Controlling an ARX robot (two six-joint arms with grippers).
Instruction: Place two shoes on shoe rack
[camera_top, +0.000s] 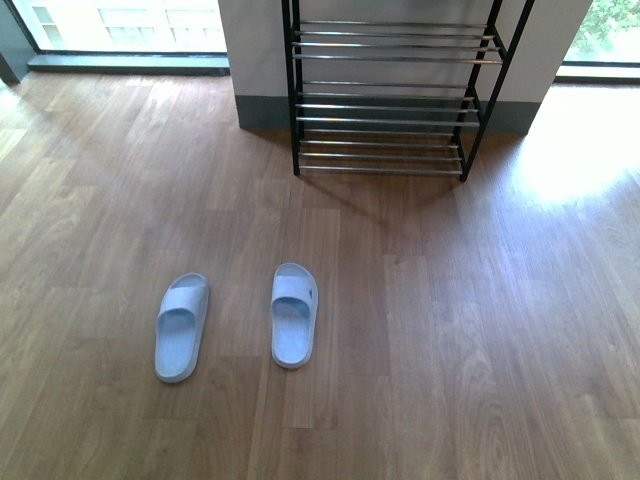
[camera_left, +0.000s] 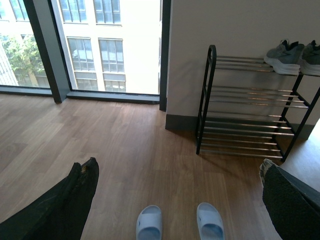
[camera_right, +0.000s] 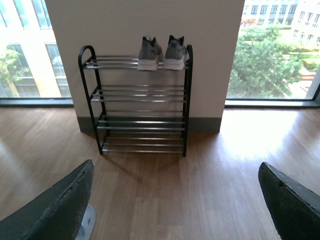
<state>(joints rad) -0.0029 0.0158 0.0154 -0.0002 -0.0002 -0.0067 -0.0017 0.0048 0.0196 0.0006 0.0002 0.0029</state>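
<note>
The two shoes (camera_right: 150, 54) stand side by side on the top tier of the shoe rack (camera_right: 186, 110), at its right end, heels seemingly toward the room; two pale slippers (camera_top: 293, 314) lie on the near floor (camera_top: 480, 330); the left gripper (camera_left: 178, 167) and the right gripper (camera_right: 176, 170) are both spread wide, holding nothing.

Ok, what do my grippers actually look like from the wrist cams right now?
Left gripper: two broad, matte, near-black fingers with scuffed, pale-brown worn tips. Right gripper: the same dark wedge-shaped fingers, rough-textured, with lighter edges. No cables, markings or labels show. Neither arm appears in the front view.
</note>
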